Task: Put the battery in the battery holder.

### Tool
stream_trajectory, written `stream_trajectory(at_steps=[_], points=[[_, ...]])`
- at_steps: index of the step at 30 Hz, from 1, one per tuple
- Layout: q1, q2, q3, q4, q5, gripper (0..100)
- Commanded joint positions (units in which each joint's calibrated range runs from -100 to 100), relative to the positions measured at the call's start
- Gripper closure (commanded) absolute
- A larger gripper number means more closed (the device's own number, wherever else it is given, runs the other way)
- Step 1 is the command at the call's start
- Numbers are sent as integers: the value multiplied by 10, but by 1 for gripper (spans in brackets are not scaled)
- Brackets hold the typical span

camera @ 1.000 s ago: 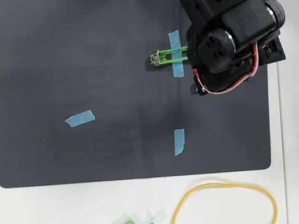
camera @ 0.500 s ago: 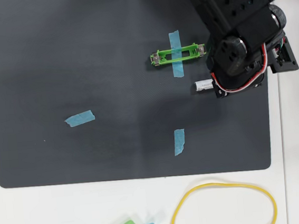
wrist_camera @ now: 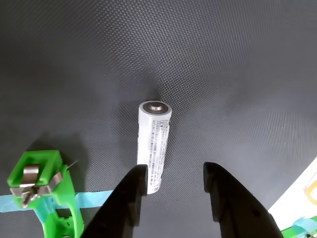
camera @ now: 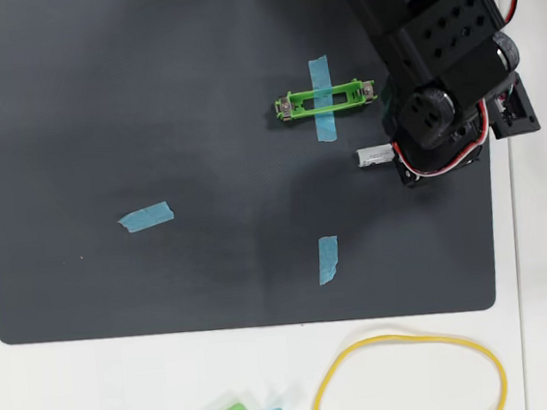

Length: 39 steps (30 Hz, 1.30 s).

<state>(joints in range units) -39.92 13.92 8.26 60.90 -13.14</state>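
The battery point(wrist_camera: 154, 148) lies flat on the dark mat point(camera: 147, 101), a short way below the right end of the green holder point(camera: 326, 100) in the overhead view, where the holder is taped down by a blue strip point(camera: 321, 84). In the wrist view the gripper point(wrist_camera: 174, 182) hovers with its jaws apart, one black finger point(wrist_camera: 131, 193) overlapping the near end of the cell, the other clear of it to the right; nothing is held. The battery looks light, rigid and smooth, a round body likely to roll or slip if pinched off centre. The safest hold is probably across its middle, jaws square to its length, leaving both ends free to seat in the holder.
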Motion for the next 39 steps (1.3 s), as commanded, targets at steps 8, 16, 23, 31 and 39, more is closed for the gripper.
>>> stream_trajectory(at_steps=[8,16,23,31,39], points=[[-29,4,-10,-8,-2,89],[-2,51,-20,-14,-2,89],[-2,51,-22,-15,-3,90],[-2,52,-18,-15,15,100],[24,-25,58,-50,41,100]])
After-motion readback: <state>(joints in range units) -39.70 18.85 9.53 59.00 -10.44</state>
